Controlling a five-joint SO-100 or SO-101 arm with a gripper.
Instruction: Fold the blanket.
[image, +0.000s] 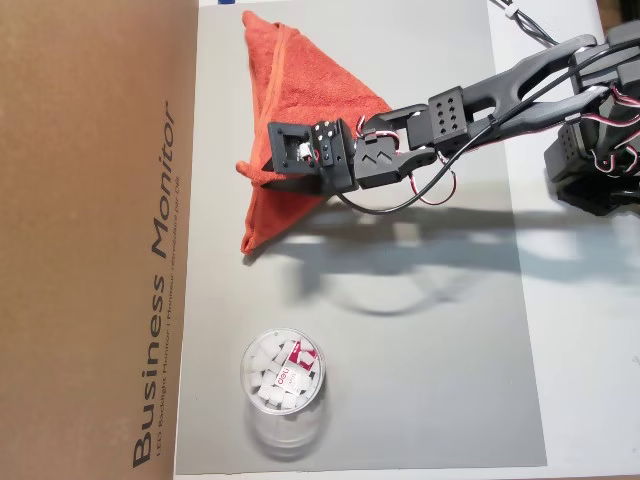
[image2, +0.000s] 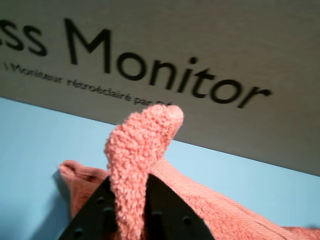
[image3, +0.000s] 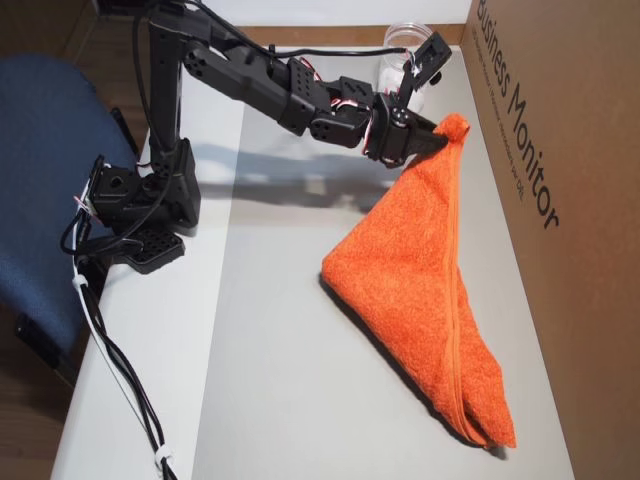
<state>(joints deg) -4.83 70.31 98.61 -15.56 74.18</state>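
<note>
The black two-finger end effector (image2: 131, 210) is clamped on a corner of the soft, limp orange-red terry-cloth blanket (image3: 420, 270), lifting it off the grey table (image3: 270, 380) beside the brown cardboard box (image3: 560, 200); corners seem the surest hold.

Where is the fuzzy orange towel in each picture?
An overhead view: the orange-red terry-cloth towel is at upper middle, left of the gripper.
Wrist view: a pinched tuft stands at bottom centre.
An overhead view: it hangs lower right.
Shared landmark: the brown cardboard "Business Monitor" box beside it.
</note>
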